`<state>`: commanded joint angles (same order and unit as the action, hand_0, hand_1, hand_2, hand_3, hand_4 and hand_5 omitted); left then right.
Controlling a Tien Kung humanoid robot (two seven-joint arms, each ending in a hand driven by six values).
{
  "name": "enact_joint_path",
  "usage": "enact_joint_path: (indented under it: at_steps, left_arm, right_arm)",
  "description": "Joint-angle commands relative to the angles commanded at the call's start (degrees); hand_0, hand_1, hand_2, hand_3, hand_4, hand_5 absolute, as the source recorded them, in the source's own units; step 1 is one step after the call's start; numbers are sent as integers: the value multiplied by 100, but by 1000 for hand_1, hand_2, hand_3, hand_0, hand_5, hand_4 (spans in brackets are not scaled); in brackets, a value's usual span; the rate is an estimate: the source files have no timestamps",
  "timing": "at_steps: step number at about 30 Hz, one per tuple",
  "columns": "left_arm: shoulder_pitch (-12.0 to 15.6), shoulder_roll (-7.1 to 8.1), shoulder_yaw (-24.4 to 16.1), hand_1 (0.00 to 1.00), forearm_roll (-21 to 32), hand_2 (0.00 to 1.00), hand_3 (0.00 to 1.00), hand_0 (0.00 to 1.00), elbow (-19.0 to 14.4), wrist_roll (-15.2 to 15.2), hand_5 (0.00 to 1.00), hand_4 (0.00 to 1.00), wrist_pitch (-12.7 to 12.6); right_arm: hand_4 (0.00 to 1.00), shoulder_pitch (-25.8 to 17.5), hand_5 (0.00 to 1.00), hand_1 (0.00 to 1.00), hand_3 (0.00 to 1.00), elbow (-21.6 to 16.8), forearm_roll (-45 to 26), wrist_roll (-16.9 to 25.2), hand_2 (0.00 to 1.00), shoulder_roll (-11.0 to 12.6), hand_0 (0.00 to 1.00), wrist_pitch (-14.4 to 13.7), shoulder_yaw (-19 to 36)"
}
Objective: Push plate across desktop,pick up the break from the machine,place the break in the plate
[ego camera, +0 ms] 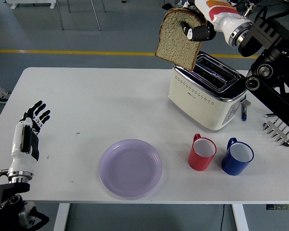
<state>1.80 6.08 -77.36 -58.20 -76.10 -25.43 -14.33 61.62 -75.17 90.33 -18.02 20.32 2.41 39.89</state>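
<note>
**Brown bread held high above the toaster**

Brown-crusted bread slice (176, 37) hangs in the air, tilted, above and to the left of the cream toaster (205, 97), clear of its slots. The right robot hand (198, 30) pinches the slice at its upper right edge, dark fingers (189, 32) curled onto its face, the black arm running off to the right.

Below, a lilac plate (130, 167) lies bare near the front edge of the white table (96, 106), well apart from the bread. A red mug (202, 152) and a blue mug (237, 156) stand side by side to the right of the plate, in front of the toaster. A metal rack (278, 131) lies at the far right.

The left robot hand (31, 126) hovers above the table's left edge, fingers spread, holding nothing.
</note>
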Motion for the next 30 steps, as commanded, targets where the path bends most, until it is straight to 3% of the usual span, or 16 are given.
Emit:
enact_joint_path:
  at_steps: [8, 11, 17, 21, 26, 27, 30]
  left_arm:
    - [-16, 33, -11, 812, -29, 874, 822, 801, 30, 22, 993, 519, -7]
    - [-28, 34, -17, 812, -30, 875, 822, 801, 28, 19, 994, 519, -7]
    - [-45, 11, -32, 813, -33, 875, 822, 801, 39, 17, 995, 518, -10]
    - [-41, -6, -19, 813, -34, 874, 822, 800, 48, 15, 998, 521, -13]
    - [-70, -26, -19, 813, -36, 874, 822, 800, 64, 11, 998, 521, -25]
    - [-84, -40, -21, 814, -35, 875, 821, 801, 79, 13, 997, 520, -31]
    - [-142, -117, -31, 814, -36, 875, 821, 801, 108, 12, 997, 520, -41]
  right_arm:
    - [261, -356, 2, 226, 435, -525, -1937, 84, 322, 320, 131, 589, -1059]
    - [261, -463, 2, 226, 429, -677, -2521, 94, 327, 320, 134, 599, -1462]
    - [261, -587, 2, 219, 429, -820, -2753, 126, 330, 141, 132, 547, -1976]
    - [299, -680, 2, 222, 425, -664, -2664, 198, 333, -114, 136, 280, -2133]
    - [299, -799, 2, 222, 425, -381, -2648, 367, 333, -370, 136, -310, -2248]
    - [314, -828, 2, 289, 430, -300, -2707, 421, 381, -428, 253, -434, -2270]
    - [314, -931, 2, 289, 430, -84, -2975, 532, 381, -591, 253, -636, -2293]
